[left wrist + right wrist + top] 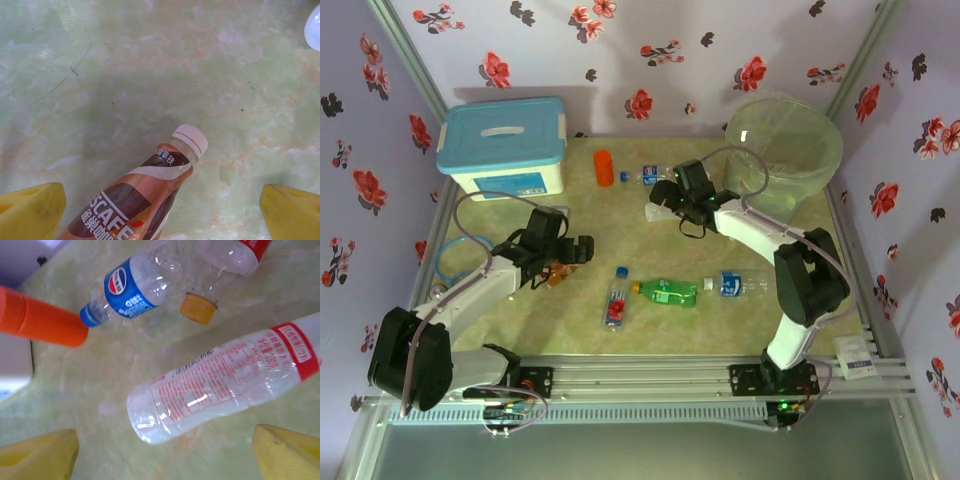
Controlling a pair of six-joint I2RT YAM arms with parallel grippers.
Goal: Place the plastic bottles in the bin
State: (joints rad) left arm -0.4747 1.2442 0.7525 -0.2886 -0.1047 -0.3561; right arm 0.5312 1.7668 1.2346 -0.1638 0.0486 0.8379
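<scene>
The pale-green bin (pixel 785 150) stands at the back right. My left gripper (pixel 565 255) is open over a brown coffee bottle (pixel 135 200) with a white cap, which lies between its yellow fingers (pixel 30 212). My right gripper (pixel 670 200) is open above a milky bottle with red print (pixel 220 382) that lies just ahead of its fingers (pixel 287 450). Beyond it lie a blue-labelled clear bottle (pixel 135 290), an orange bottle (pixel 40 317) and a clear bottle with a yellow cap (pixel 220 265). A green bottle (pixel 667 292), a red-labelled bottle (pixel 616 305) and a blue-labelled bottle (pixel 735 284) lie near the front.
A blue-lidded white box (pixel 503 145) sits at the back left. A blue cap (pixel 621 270) is on the red-labelled bottle. A blue ring (pixel 460 262) rests by the left edge and a white packet (pixel 853 357) by the right front rail.
</scene>
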